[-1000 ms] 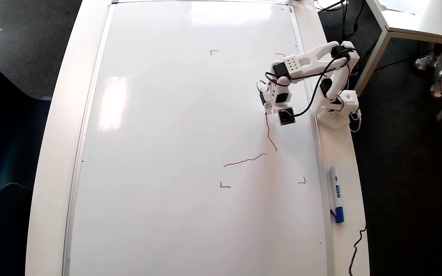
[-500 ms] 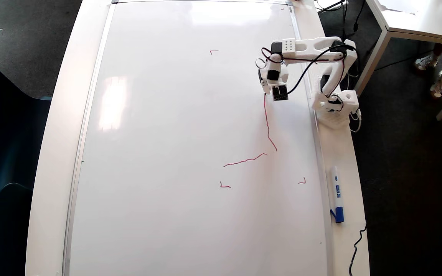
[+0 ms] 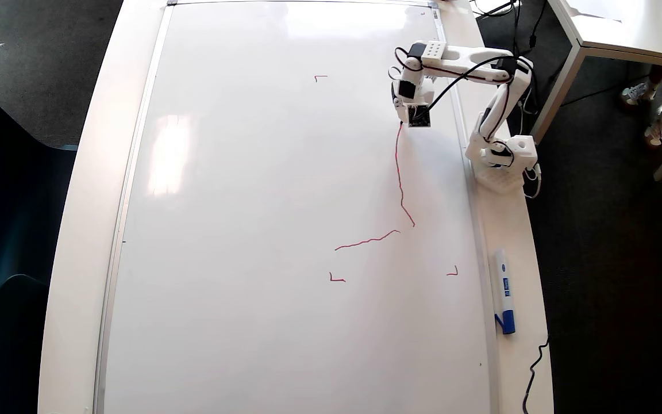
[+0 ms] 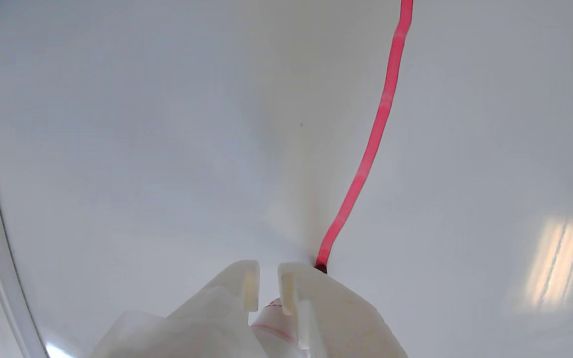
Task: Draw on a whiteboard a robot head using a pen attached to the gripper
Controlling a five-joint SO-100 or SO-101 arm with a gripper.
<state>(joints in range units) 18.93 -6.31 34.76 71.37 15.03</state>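
My end effector (image 4: 267,281) is clamped on the pen (image 4: 277,320), fingers nearly together w/ the barrel between them. Pen tip touches the whiteboard (image 3: 250,201) right at the top end of the red line (image 3: 400,178), which trails off toward 6 o'clock from my end effector (image 3: 401,122) in the overhead view. A 2nd red stroke (image 3: 367,240) lies further off, approx 7 o'clock. Blue-capped marker (image 3: 503,299) rests on the counter (image 3: 515,259), well apart at 5 o'clock.

In the overhead view the gripper (image 3: 401,119) sits on the whiteboard (image 3: 250,201) near its upper right, arm base (image 3: 500,164) just right of it, spare marker (image 3: 504,299) lower down.
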